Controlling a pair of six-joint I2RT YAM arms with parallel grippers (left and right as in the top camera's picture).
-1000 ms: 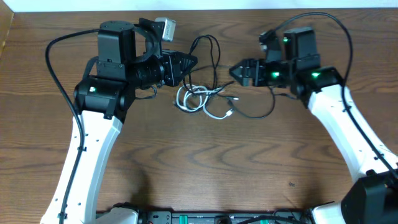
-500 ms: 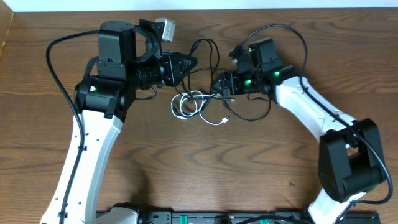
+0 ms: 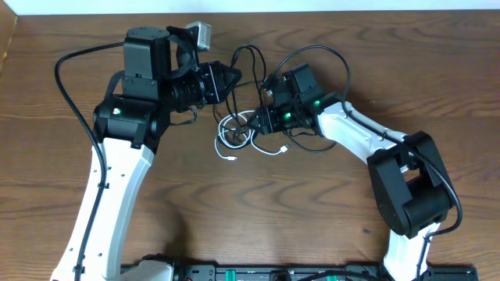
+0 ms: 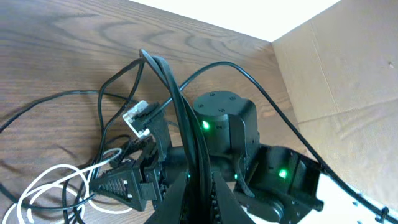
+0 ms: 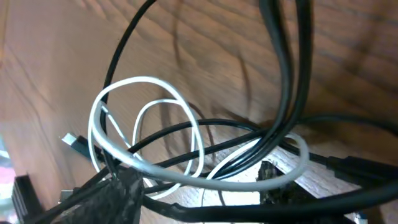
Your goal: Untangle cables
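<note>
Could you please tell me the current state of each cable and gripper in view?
Short white cable: coiled in loops, tangled with the black one.
Long thin black cable: partly lifted, threaded through the white loops.
Left gripper: fingers shut on the black cable.
Right gripper: fingers open, straddling the tangle.

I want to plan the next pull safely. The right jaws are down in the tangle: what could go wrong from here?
1. The right gripper sits around the white cable and the black cables together; closing may catch both and tighten the knot.
2. The left gripper is shut on one black cable; pulling apart may drag everything along instead of freeing it.
</note>
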